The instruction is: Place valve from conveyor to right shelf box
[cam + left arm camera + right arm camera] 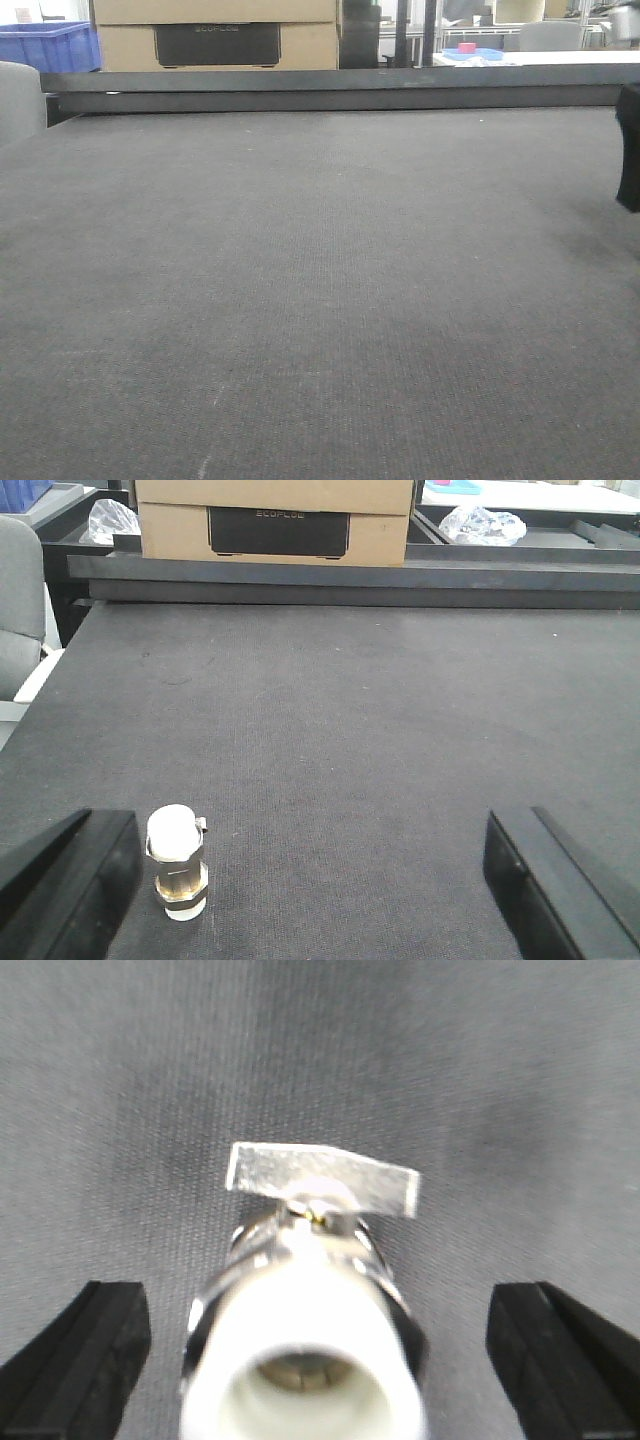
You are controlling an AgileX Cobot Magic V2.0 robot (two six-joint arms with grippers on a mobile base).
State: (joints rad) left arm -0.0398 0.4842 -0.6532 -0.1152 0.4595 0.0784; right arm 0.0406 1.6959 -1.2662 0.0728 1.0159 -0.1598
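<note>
The right gripper (318, 1360) is hovering with fingers spread wide, a valve (300, 1290) standing centred between them on the conveyor (500, 1080) and touching neither. The left gripper (310, 880) is gaping too, an upright valve (177, 860) standing just beside one finger, well away from the other. Closing off-centre there is risking a topple; on the right, the smooth round body is risking slipping out. I am counting two grippers, seemingly two valves and one belt.
</note>
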